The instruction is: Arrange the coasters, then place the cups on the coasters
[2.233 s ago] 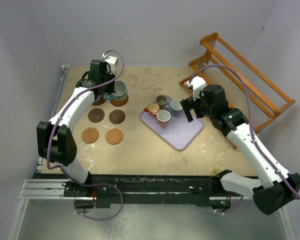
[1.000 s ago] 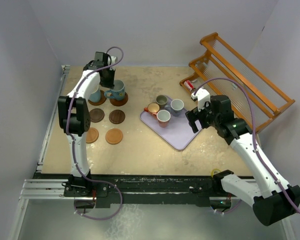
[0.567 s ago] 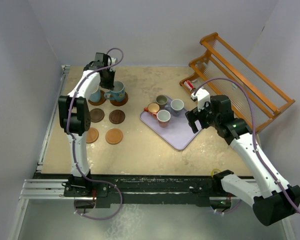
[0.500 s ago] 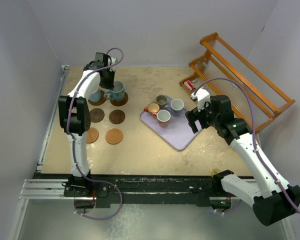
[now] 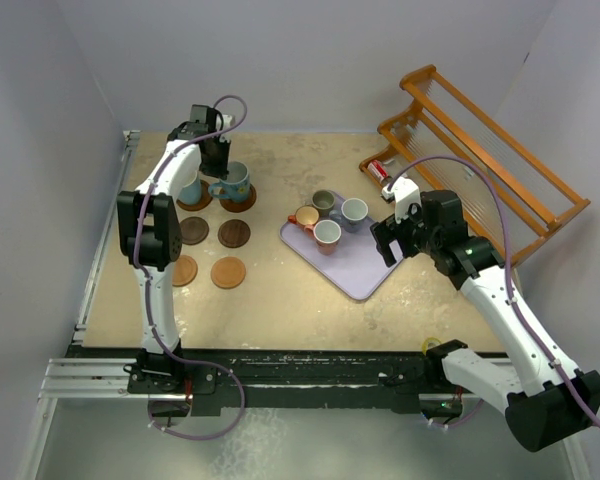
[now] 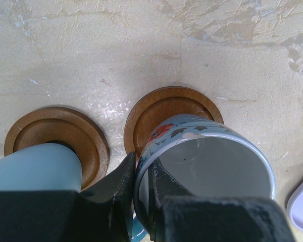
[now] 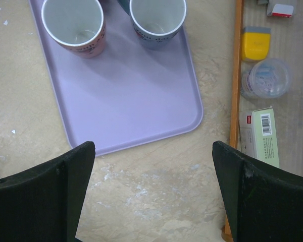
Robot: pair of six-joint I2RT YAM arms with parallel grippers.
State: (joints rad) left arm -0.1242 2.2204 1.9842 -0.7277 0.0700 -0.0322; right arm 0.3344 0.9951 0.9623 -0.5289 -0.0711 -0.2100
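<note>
My left gripper is shut on the rim of a light blue flowered cup, one finger inside and one outside. That cup is over a brown coaster; I cannot tell if it rests on it. Beside it a plain light blue cup stands on another coaster. In front lie two dark coasters and two orange-brown coasters, all bare. Pinkish-red, grey-blue, orange and grey-olive cups stand on the tray. My right gripper hangs open, holding nothing, just off the tray's right corner.
The lavender tray lies mid-table. A wooden rack stands at the back right, and along its edge lie a yellow item, a clear plastic tub and a small box. Grey walls close in on both sides.
Nothing has moved over the last second. Since about two seconds ago my right gripper has moved toward the front and a little down, and my left arm's elbow has swung toward the back and down.
</note>
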